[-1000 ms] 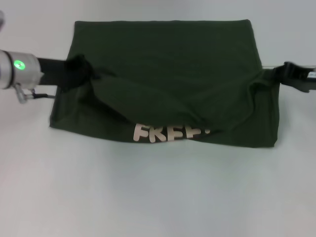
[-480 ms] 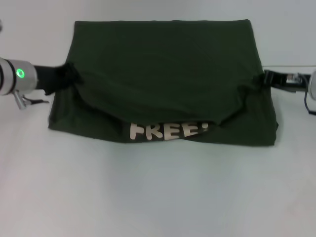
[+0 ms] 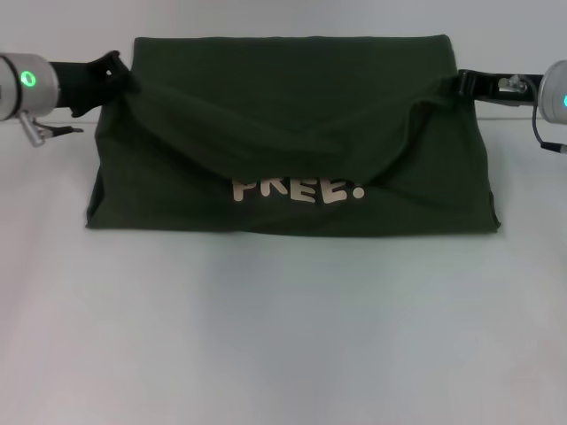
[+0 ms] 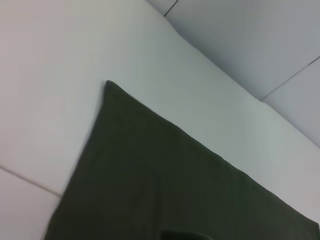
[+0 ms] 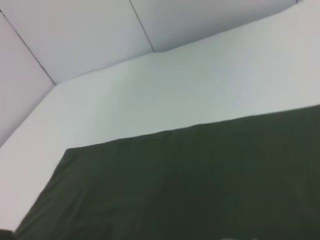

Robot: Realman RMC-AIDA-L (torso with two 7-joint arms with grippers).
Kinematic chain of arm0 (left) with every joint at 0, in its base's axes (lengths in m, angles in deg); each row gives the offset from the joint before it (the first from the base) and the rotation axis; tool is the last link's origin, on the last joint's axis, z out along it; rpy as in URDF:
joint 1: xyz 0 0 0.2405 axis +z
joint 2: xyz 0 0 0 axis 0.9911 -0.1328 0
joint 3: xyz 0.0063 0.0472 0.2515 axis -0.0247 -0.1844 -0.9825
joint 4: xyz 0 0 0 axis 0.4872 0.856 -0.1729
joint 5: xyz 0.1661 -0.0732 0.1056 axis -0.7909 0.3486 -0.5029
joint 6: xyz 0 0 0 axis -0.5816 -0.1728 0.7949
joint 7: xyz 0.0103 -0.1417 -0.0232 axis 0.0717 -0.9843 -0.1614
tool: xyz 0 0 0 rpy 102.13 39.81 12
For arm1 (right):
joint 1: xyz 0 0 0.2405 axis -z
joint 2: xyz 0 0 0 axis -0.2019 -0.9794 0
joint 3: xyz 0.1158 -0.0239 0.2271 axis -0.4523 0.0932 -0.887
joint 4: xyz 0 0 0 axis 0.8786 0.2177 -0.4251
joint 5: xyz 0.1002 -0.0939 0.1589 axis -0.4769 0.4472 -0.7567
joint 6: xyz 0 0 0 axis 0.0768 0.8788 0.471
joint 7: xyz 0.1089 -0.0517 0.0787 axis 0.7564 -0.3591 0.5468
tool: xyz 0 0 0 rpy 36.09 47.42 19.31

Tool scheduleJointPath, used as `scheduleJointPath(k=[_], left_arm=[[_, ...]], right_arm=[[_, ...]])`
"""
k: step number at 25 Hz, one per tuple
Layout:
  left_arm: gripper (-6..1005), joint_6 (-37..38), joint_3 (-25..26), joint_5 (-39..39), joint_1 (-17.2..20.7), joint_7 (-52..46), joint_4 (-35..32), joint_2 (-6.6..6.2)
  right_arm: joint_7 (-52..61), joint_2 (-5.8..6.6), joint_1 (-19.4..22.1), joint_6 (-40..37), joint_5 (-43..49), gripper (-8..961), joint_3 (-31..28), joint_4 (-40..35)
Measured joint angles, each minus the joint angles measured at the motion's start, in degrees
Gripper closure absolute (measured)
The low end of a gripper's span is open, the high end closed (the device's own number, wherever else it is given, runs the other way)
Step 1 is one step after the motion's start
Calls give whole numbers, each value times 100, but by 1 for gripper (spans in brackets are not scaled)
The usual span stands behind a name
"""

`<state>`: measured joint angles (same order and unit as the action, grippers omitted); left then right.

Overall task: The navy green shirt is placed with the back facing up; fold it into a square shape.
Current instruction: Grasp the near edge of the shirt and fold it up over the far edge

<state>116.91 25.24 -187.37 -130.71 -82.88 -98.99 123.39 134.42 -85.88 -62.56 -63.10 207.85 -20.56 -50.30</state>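
Table: a plain white table (image 3: 283, 336) fills the low part of the head view. Its near part is bare.

Shirt place: the navy green shirt (image 3: 292, 133) lies in the middle of the head view and reaches up to the top of it. It stretches almost from the left side to the right side.

Shirt near edge: the edge closest to the camera runs straight across the middle of the frame and lies flat on the table.

Letters: pale letters (image 3: 298, 189) show just above that near edge, in the center. A fold of cloth hangs over their tops and hides part of them.

Fold: a flap of the cloth sags like a loose curve between the two upper corners. It droops lowest in the middle, right over the letters.

Left gripper: the left gripper (image 3: 113, 73) is at the upper left of the head view. It is pinching the left corner of the flap and holds it up off the table.

Right gripper: the right gripper (image 3: 462, 84) is at the upper right. It is pinching the right corner of the flap.

Shirt far edge: the back edge lies flat and straight near the top of the frame.

Wrist views: both show only smooth dark green cloth on the white table, with pale walls (image 5: 100, 30) behind.
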Motion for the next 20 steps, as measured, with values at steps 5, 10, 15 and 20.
scheduleJointPath(k=[5, 10, 15, 20], left_arm=[[968, -295, -328, -22, -105, 41, 230, 71], [968, -426, -397, -24, -112, 43, 225, 145], [967, -458, -359, 6, -113, 24, 132, 148], [968, -495, -358, -16, -211, 13, 172, 144]], right_arm=[[3, -41, -48, 483, 0, 872, 510, 203], [9, -49, -61, 777, 0, 870, 707, 284], [49, 69, -142, 767, -1, 868, 755, 236], [100, 124, -192, 783, -1, 865, 761, 214]])
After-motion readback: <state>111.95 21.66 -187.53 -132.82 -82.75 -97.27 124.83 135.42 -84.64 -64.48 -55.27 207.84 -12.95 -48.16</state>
